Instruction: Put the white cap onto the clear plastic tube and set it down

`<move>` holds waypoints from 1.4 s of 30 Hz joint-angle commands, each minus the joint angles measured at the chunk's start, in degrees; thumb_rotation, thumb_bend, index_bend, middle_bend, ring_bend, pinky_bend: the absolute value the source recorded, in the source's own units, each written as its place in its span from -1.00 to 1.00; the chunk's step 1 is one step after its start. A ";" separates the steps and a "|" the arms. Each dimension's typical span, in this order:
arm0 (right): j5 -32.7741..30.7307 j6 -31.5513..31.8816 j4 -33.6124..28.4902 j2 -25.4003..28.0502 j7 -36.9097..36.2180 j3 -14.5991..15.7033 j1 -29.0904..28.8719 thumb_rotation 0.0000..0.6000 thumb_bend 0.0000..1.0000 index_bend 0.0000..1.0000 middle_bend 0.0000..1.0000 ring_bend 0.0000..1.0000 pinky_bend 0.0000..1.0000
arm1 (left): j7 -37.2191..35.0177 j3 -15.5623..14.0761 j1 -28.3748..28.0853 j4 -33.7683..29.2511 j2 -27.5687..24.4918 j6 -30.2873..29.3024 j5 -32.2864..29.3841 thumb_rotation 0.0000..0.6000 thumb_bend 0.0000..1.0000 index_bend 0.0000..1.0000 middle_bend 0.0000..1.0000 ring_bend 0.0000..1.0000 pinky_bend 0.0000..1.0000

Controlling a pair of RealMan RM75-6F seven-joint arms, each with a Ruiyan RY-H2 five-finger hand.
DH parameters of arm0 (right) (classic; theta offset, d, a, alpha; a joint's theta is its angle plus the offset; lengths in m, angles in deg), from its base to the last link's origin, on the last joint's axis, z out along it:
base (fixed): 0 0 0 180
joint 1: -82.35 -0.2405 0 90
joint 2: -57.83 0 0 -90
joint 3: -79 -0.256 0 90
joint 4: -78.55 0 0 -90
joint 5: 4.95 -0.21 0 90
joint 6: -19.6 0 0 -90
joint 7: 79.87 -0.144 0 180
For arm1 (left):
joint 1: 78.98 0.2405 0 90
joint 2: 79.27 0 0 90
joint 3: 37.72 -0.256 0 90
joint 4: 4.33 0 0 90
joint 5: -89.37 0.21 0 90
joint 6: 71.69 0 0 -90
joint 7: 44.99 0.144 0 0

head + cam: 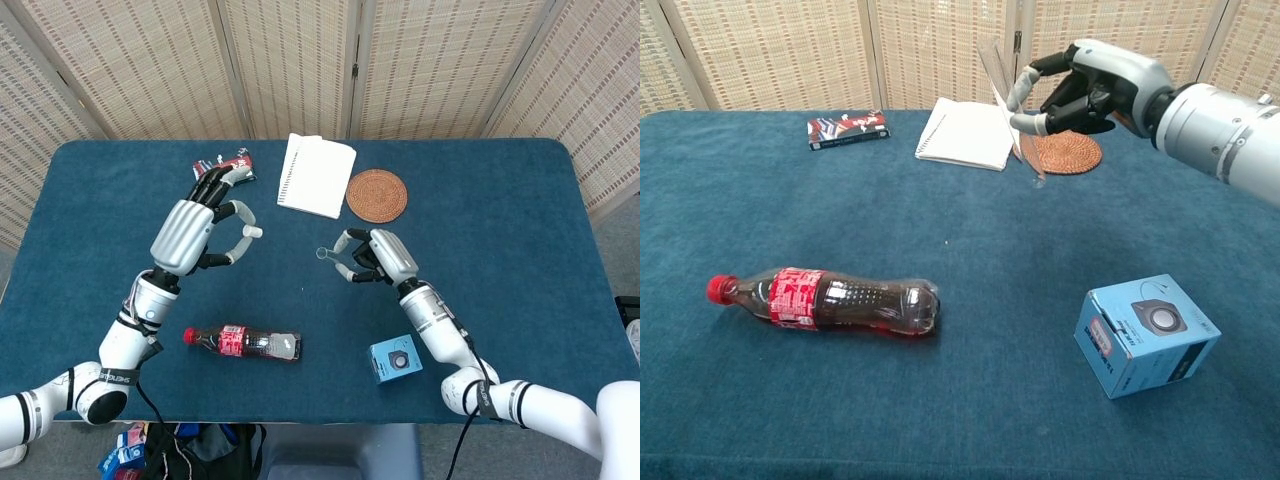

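Note:
In the head view my left hand (197, 228) hovers over the table's left half and pinches a small white cap (253, 231) at its fingertips. My right hand (378, 256) is near the table's middle and grips the clear plastic tube (326, 254), whose open end points left toward the cap. A short gap separates cap and tube. The chest view shows the right hand (1092, 88) raised above the table with the tube (1011, 110) held steeply tilted, its top end up. That view does not include the left hand.
A cola bottle (245, 343) lies on its side at the front left, and a blue box (396, 359) sits at the front right of centre. At the back are a white notebook (317, 175), a woven coaster (377, 195) and a red booklet (233, 167).

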 commanded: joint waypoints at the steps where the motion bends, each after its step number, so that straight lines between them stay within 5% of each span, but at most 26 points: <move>1: -0.48 -0.60 -0.14 -0.40 0.09 -0.41 -0.70 1.00 0.25 0.77 1.00 1.00 1.00 | 2.73 -0.35 -0.49 -0.68 0.90 -1.56 1.38 1.00 -0.07 0.25 -0.89 -1.00 -1.00; 42: -3.46 -0.45 -4.65 -0.40 3.26 -2.16 -3.61 1.00 0.25 0.77 1.00 1.00 1.00 | 12.24 -0.87 -3.62 -4.68 3.47 -1.45 0.24 1.00 -0.07 0.23 -0.89 -1.00 -1.00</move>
